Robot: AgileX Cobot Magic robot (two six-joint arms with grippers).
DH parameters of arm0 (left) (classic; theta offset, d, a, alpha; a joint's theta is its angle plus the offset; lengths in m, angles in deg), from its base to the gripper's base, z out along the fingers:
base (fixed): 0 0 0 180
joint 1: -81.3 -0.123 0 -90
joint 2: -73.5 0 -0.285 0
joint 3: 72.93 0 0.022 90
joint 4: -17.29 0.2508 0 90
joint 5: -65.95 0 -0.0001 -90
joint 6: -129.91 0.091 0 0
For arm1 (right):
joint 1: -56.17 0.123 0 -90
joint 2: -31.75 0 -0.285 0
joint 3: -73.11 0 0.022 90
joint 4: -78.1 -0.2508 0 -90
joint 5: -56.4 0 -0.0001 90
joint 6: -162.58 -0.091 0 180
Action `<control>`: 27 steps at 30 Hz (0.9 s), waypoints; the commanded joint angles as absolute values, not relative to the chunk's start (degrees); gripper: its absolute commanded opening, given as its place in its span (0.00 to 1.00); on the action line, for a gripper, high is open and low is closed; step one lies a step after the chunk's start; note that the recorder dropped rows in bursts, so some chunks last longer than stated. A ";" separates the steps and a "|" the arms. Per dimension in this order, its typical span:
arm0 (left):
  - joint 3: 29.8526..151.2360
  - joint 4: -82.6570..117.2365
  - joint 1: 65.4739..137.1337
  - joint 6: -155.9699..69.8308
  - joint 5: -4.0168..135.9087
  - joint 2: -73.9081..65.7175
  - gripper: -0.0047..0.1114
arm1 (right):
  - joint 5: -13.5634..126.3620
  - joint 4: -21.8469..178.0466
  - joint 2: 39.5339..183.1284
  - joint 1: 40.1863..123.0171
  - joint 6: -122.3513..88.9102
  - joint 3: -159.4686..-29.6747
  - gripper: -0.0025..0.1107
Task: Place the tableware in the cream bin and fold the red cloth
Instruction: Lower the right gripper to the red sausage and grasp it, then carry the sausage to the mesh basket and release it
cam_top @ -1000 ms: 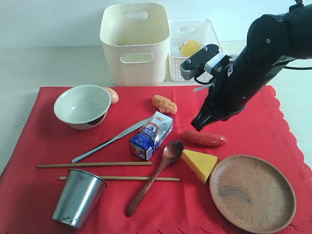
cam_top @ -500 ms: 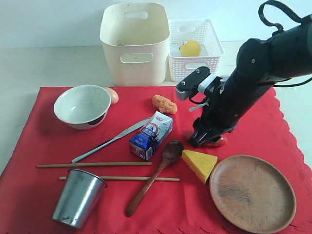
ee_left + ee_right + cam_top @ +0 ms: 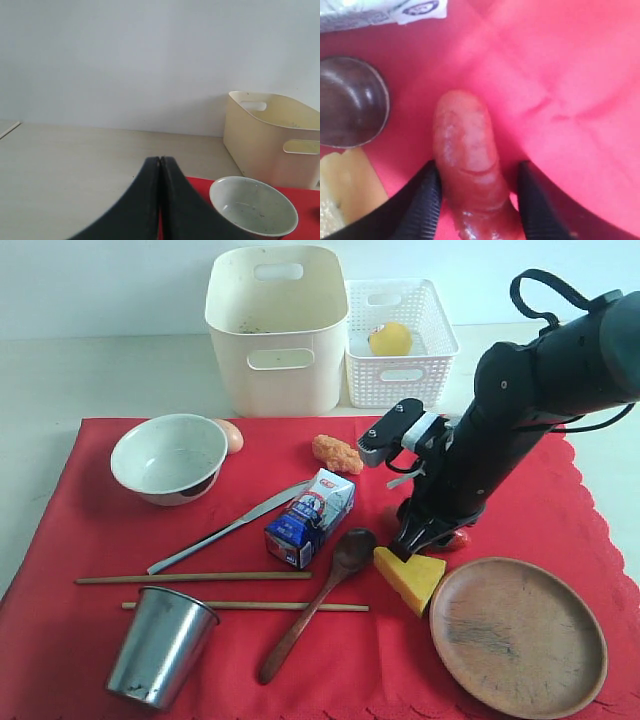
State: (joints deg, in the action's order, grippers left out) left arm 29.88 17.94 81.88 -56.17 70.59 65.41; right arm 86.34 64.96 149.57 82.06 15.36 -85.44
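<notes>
The red cloth [image 3: 80, 500] lies spread on the bench [image 3: 100, 370] under the right fingers [image 3: 427, 200], which stand apart astride the sausage [image 3: 467, 150], the dark wooden spoon [image 3: 350, 102] just beside them, while the left fingers [image 3: 145, 200] are pressed together near the bowl [image 3: 252, 205].

Cloth [image 3: 120, 530]: bright red, scalloped edge. Bin [image 3: 280, 370]: plain cream. Basket [image 3: 400, 375]: white lattice. Lemon [image 3: 390, 338]: yellow. Bowl [image 3: 168, 455]: pale green-white, faintly speckled. Cup [image 3: 160, 645], knife [image 3: 230, 527]: silver-grey steel. Chopsticks [image 3: 190, 578]: light wood. Spoon [image 3: 315, 600]: dark brown. Plate [image 3: 518, 635]: mid-brown, streaky grain. Cheese [image 3: 410, 575]: yellow. Carton [image 3: 310, 518]: blue and white print. Sausage [image 3: 467, 150]: glossy reddish-pink. Arm [image 3: 530, 410]: black, grey fittings.
</notes>
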 commanded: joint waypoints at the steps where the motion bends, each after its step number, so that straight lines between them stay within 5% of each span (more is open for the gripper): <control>1: 29.85 17.77 81.89 -56.26 70.53 65.72 0.06 | 86.59 64.88 150.37 82.13 16.00 -85.44 0.30; 10: 29.85 17.77 81.89 -56.26 70.53 65.72 0.06 | 86.63 65.01 149.99 82.13 15.89 -85.44 0.03; 27: 29.85 17.77 81.89 -56.26 70.53 65.72 0.06 | 79.97 66.53 135.54 82.13 14.06 -85.58 0.02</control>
State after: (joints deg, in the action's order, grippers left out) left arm 29.88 17.94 81.88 -56.17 70.59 65.41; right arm 85.00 66.21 138.00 82.06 15.22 -85.44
